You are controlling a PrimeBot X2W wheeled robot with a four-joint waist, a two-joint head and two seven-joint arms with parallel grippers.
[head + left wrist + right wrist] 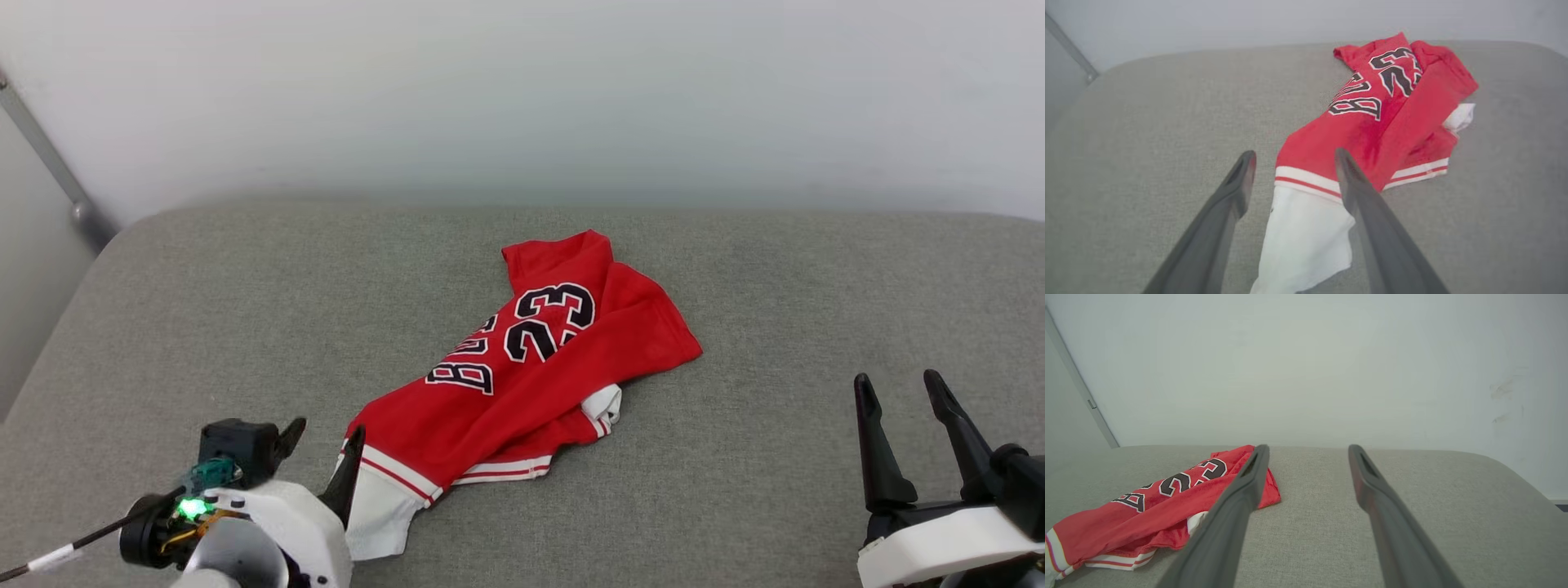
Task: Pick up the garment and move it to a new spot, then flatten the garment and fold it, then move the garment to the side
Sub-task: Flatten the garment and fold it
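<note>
The garment (pixel 522 371), a red jersey with white sleeves, striped trim and a black 23, lies crumpled across the middle of the grey cushion. Its white sleeve (pixel 1302 237) stretches toward the front left. My left gripper (pixel 322 445) stands open over that sleeve, well above the cushion, with no cloth between its fingers. At the lower right my right gripper (pixel 902 400) is open and holds nothing, well apart from the garment (pixel 1163 498), which lies to its left.
The grey cushion (pixel 775 286) spreads wide on all sides of the garment, with rounded edges at the back. A pale wall (pixel 522 98) rises behind it, and a grey metal bar (pixel 49 163) slants down at the far left.
</note>
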